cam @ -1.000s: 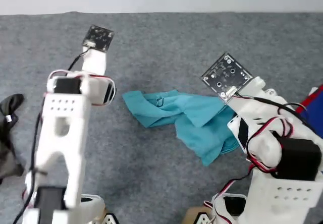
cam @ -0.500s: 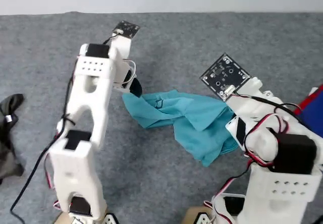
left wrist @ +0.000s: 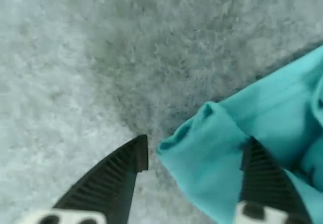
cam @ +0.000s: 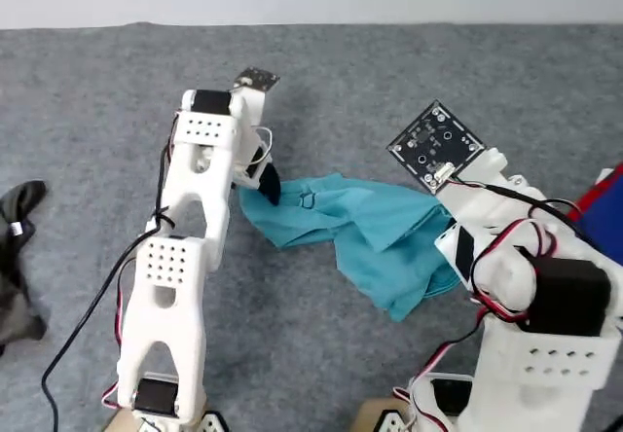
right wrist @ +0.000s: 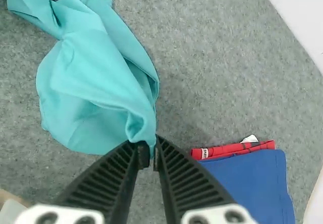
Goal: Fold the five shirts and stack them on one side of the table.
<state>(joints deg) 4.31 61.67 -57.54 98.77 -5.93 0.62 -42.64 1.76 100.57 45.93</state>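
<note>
A teal shirt lies crumpled in the middle of the grey table. My left gripper is open, its two black fingers straddling the shirt's left corner just above the table; in the high view it sits at that corner. My right gripper is shut on a pinched fold of the teal shirt at its right end, lifting the cloth a little. A folded blue shirt with a red one beneath lies beside it.
A dark grey shirt lies crumpled at the table's left edge. The blue and red folded pile sits at the right edge. The table's far edge meets a pale wall.
My left arm has swung from the left side in toward the teal shirt and lowered its open gripper onto the shirt's left corner. The right arm has stayed put, holding its fold.
</note>
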